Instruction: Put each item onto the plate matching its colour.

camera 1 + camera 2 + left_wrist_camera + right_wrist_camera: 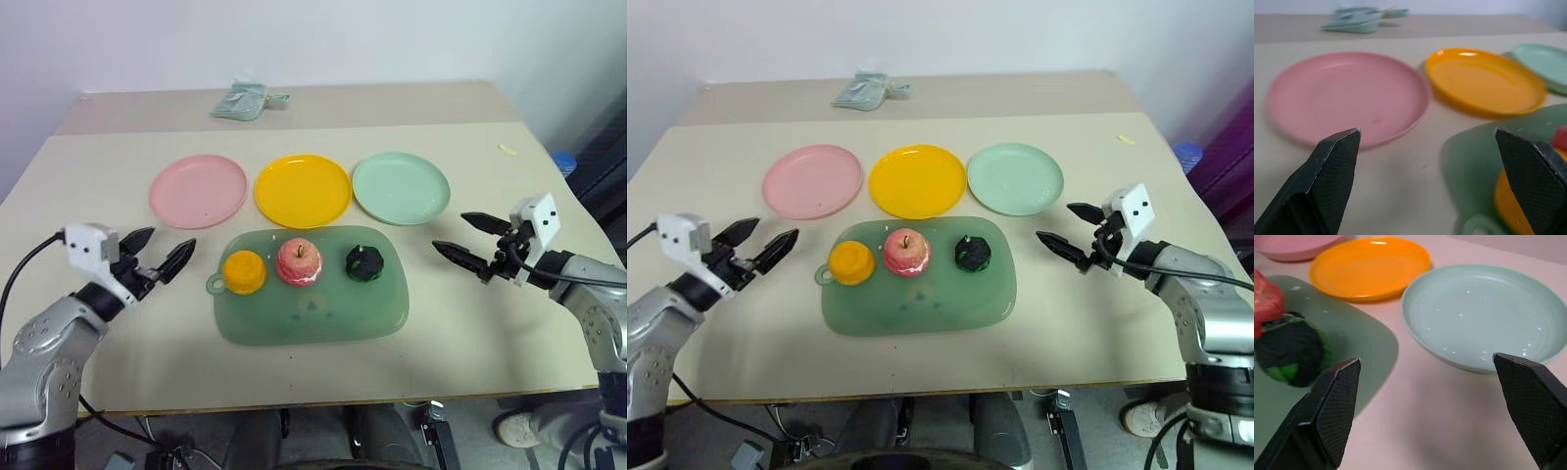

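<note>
All three items sit on the green tray (pixel 312 318). Both hands, left hand (pixel 157 258) and right hand (pixel 468 240), flank the tray, released. You risk rolling the orange fruit (pixel 243 271) off the tray with an off-centre pinch.

Three round shallow plates lie in a row on the table, all bare: a pink plate (pixel 198 190) at the left, a yellow-orange plate (pixel 303 189) in the middle, and a mint plate (pixel 401 187) at the right. They lie close to each other.

In front of the plates, three small toy foods stand in a row on a green tray (pixel 323 318). The orange fruit (pixel 244 271) is at the left, round. The pink-red apple (pixel 299 261) is in the middle, upright with its stem up. The dark green lumpy piece (pixel 364 262) is at the right.
</note>
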